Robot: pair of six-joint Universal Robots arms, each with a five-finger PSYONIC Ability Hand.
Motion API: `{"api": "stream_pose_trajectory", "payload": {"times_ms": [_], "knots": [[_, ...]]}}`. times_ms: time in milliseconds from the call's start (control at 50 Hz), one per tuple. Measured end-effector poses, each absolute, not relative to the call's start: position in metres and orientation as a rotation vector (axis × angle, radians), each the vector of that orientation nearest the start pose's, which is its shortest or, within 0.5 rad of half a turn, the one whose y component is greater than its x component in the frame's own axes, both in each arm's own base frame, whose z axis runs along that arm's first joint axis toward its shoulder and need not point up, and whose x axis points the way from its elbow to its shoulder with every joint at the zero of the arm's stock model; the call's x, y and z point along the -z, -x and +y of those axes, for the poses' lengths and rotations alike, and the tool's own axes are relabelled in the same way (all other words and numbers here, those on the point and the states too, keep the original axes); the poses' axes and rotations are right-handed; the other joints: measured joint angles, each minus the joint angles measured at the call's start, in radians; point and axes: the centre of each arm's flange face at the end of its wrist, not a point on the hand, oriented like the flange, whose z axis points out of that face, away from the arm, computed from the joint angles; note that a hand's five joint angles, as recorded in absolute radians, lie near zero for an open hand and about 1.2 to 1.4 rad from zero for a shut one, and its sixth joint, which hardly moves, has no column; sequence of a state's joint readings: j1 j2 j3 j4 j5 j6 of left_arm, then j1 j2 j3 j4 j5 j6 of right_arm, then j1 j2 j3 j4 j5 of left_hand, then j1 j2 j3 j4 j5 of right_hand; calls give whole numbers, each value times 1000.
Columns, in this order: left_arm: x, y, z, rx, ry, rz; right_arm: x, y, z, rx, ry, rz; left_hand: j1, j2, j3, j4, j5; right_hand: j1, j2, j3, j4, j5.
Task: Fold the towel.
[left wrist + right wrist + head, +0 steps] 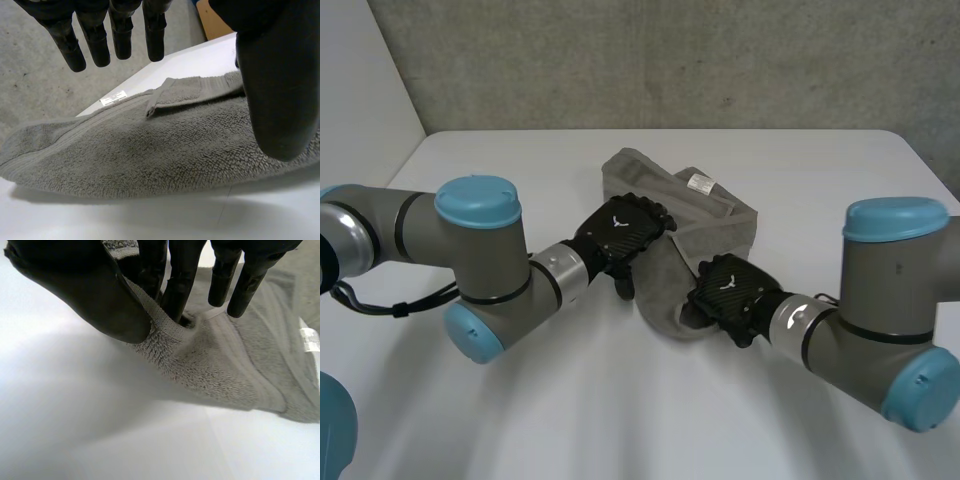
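A grey towel (715, 225) lies bunched at the centre of the white bench (500, 165), its white label (700, 182) turned up near the far side of the heap, as two arms reach in from the lower left and lower right of the head view. The right robot hand (730, 290) is clamped on the towel's near edge, thumb and fingers (182, 285) pinching a ridge of pile between them. The left robot hand (620, 232) sits over the heap's left side, fingers (122, 35) straight and apart from the thumb, holding nothing. The likely trouble lies in that pinch, which looks to take a thick fold rather than a single hem (more than one layer may be caught). A lift could then drag the whole bundle instead of opening it, and with one side held the cloth could twist or slip free. Room is generous: bare bench runs on every side of the towel, widest toward the bottom of the frame, but the bench's far edge is close behind the heap.
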State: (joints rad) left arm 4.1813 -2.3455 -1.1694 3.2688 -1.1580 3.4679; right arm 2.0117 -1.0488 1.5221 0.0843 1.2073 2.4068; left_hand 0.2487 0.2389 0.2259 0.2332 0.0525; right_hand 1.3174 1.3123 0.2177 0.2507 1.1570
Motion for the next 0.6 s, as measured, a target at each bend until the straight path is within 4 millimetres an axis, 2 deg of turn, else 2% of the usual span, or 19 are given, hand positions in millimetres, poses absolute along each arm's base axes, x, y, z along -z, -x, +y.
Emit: {"api": "stream_pose_trajectory", "payload": {"times_ms": [120, 300, 400, 600], "knots": [[-144, 367, -279, 2133, -1664, 2322, -161, -280, -230, 1505, 1603, 2011, 0, 0, 0, 0, 0, 0, 0, 0, 0, 0], [-143, 373, -268, 2119, -1725, 2282, -164, -263, -213, 1468, 1582, 2063, 0, 0, 0, 0, 0, 0, 0, 0, 0, 0], [-139, 377, -256, 2095, -1767, 2295, -164, -247, -205, 1384, 1554, 2134, 0, 0, 0, 0, 0, 0, 0, 0, 0, 0], [-137, 383, -244, 2089, -1823, 2261, -170, -231, -185, 1172, 1571, 2168, 0, 0, 0, 0, 0, 0, 0, 0, 0, 3]]}}
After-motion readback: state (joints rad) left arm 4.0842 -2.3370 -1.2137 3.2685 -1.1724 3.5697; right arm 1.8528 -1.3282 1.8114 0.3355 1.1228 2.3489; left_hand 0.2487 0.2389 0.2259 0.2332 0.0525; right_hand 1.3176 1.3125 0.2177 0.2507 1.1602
